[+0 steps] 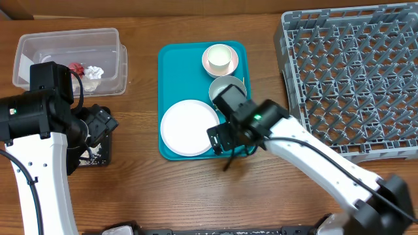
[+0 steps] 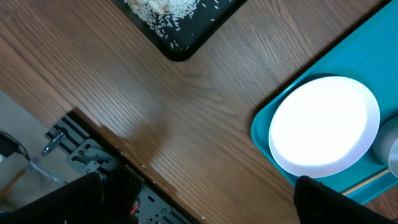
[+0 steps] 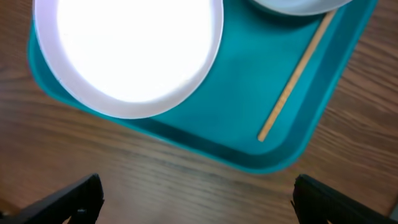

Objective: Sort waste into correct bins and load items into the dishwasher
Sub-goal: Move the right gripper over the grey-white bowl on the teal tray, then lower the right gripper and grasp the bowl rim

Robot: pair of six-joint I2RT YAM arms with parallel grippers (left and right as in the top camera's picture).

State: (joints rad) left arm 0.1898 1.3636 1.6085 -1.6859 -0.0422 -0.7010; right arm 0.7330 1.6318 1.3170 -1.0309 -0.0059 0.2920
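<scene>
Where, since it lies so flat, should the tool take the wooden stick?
At mid-length, from straight above, closing across its width. The wooden stick lies flat on the teal tray; one end nears the bowl, the other the tray's rim, so the middle is freest.

Wooden table [image 1: 140,192] bearing clear tub [image 1: 68,31], black tray [image 1: 102,156], teal tray [image 1: 179,72] at centre, grey dish rack [image 1: 353,78] right

Brightly lit from above; blown out to pure white on the plate [image 2: 323,127] in both wrist views; softly shadowed on the table [image 2: 155,134]; sharp overhead except for the blurred right arm.
</scene>
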